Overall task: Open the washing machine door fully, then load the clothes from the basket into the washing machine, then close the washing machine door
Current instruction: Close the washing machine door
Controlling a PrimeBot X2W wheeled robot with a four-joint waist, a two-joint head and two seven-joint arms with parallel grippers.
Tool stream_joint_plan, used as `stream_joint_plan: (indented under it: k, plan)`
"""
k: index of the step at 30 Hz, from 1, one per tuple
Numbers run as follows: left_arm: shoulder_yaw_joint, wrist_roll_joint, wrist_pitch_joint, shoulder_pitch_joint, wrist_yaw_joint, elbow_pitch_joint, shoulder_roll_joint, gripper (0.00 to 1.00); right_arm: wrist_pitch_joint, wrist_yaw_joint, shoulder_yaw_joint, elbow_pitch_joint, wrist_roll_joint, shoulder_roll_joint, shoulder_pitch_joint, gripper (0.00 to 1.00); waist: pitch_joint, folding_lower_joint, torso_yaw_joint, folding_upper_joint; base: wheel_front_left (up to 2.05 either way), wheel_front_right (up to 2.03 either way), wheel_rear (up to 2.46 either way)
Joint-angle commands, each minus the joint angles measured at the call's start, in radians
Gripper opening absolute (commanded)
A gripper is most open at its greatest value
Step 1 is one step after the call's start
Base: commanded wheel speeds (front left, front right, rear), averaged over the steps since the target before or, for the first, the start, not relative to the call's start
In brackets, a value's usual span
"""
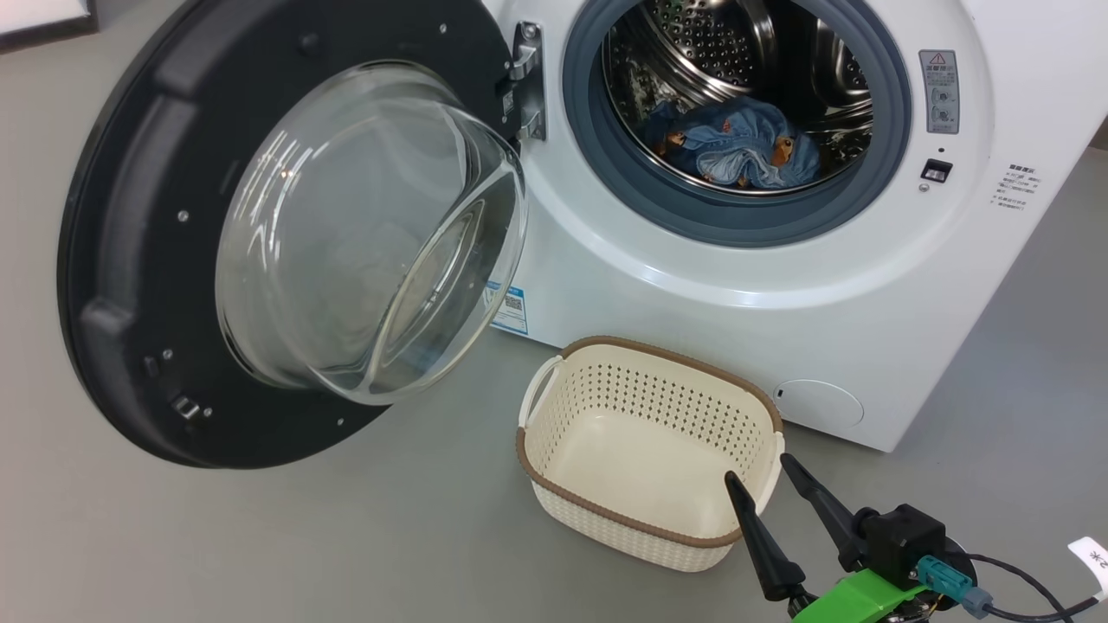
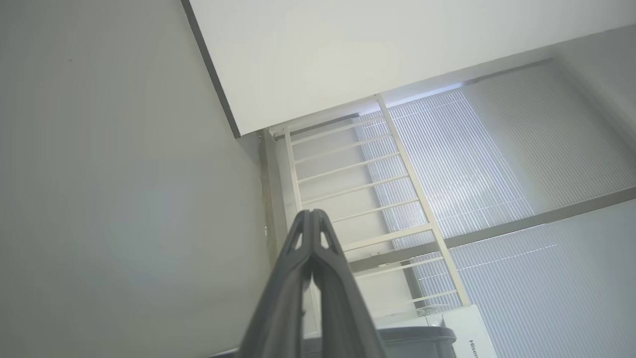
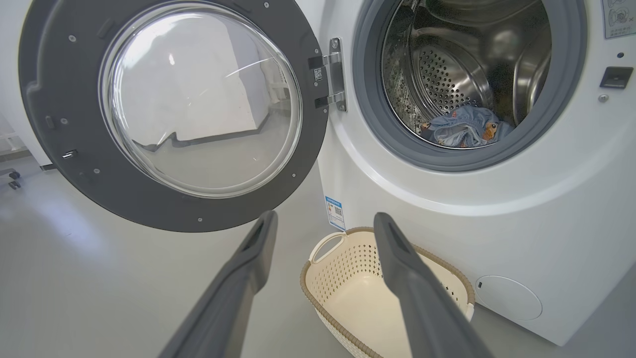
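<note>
Grey floor (image 1: pixel 260 536) all round. Upper right of head view: washing machine (image 1: pixel 779 303), the clothes (image 1: pixel 736 151) bundled low in the drum and clear of the gasket (image 1: pixel 584 130) as far as I can see. Upper left: washing machine door (image 1: pixel 130 216), swung wide. Lower centre: basket (image 1: pixel 606 532), emptied, just beside the machine's base. Loading looks done, so closing is next.

Right gripper (image 1: pixel 756 467) is at lower right, jaws spread, tips over the basket's near corner. Left gripper (image 2: pixel 311 214) has jaws pressed together and points off at a wall.

Suggest: contact the door's outer edge opposite the hinge (image 1: pixel 526 82), follow its arc, watch basket clearance, press until latched.
</note>
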Motion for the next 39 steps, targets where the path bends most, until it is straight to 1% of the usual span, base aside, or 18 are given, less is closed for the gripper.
stream_joint_plan:
  k: [1, 3, 5, 6, 7, 12, 17, 18, 20, 21, 30, 31, 39]
  plan:
    - [0.031, -0.071, 0.067, -0.106, 0.013, 0.028, 0.078, 0.00, -0.005, 0.002, 0.017, -0.020, 0.005, -0.004, -0.023, 1.00, 0.000, 0.0000, -0.002, 0.0000, 0.00, 0.00, 0.00]
    - [0.033, -0.119, 0.119, -0.169, 0.030, 0.086, 0.117, 0.00, -0.005, 0.002, 0.013, -0.022, 0.005, -0.005, -0.022, 1.00, 0.000, 0.0000, -0.005, 0.0000, 0.00, 0.00, 0.00]
    - [0.025, -0.140, 0.151, -0.221, 0.040, 0.142, 0.148, 0.00, -0.005, 0.002, 0.010, -0.024, 0.003, -0.005, -0.018, 1.00, 0.001, 0.0000, -0.008, 0.0000, 0.00, 0.00, 0.00]
    - [0.023, -0.143, 0.157, -0.237, 0.038, 0.165, 0.160, 0.00, -0.005, 0.002, 0.009, -0.025, 0.003, -0.005, -0.016, 1.00, 0.001, 0.0000, -0.008, 0.0000, 0.00, 0.00, 0.00]
    - [0.022, -0.150, 0.161, -0.265, 0.044, 0.194, 0.171, 0.00, -0.005, 0.002, 0.003, -0.026, 0.002, -0.006, -0.011, 1.00, 0.003, 0.0000, -0.012, 0.0000, 0.00, 0.00, 0.00]
    - [0.031, -0.176, 0.172, -0.364, 0.053, 0.328, 0.230, 0.00, -0.005, 0.002, 0.016, -0.024, -0.007, -0.014, -0.028, 1.00, 0.039, 0.0000, -0.063, 0.0000, 0.00, 0.00, 0.00]
    - [0.006, -0.163, 0.181, -0.422, 0.021, 0.440, 0.271, 0.00, -0.005, 0.002, 0.019, -0.020, -0.012, -0.023, -0.048, 1.00, 0.068, 0.0000, -0.106, 0.0000, 0.00, 0.00, 0.00]
    - [0.006, -0.163, 0.181, -0.422, 0.021, 0.440, 0.271, 0.00, -0.005, 0.002, 0.019, -0.020, -0.012, -0.023, -0.048, 1.00, 0.068, 0.0000, -0.106, 0.0000, 0.00, 0.00, 0.00]
    - [-0.003, -0.159, 0.183, -0.450, -0.002, 0.500, 0.288, 0.00, -0.005, 0.002, 0.017, -0.018, -0.016, -0.029, -0.057, 1.00, 0.083, 0.0000, -0.127, 0.0000, 0.00, 0.00, 0.00]
    - [-0.003, -0.159, 0.183, -0.450, -0.002, 0.500, 0.288, 0.00, -0.005, 0.002, 0.017, -0.018, -0.016, -0.029, -0.057, 1.00, 0.083, 0.0000, -0.127, 0.0000, 0.00, 0.00, 0.00]
    - [-0.034, -0.147, 0.208, -0.511, -0.067, 0.656, 0.325, 0.00, -0.005, 0.002, 0.015, -0.016, -0.021, -0.037, -0.071, 1.00, 0.105, 0.0000, -0.162, 0.0000, 0.00, 0.00, 0.00]
    - [-0.076, -0.152, 0.321, -0.552, -0.107, 0.776, 0.338, 0.00, -0.005, 0.002, 0.011, -0.014, -0.025, -0.036, -0.075, 1.00, 0.107, 0.0000, -0.161, 0.0000, 0.00, 0.00, 0.00]
    - [-0.106, -0.168, 0.451, -0.558, -0.128, 0.813, 0.326, 0.00, -0.005, 0.002, 0.011, -0.014, -0.023, -0.036, -0.075, 1.00, 0.102, 0.0000, -0.150, 0.0000, 0.00, 0.00, 0.00]
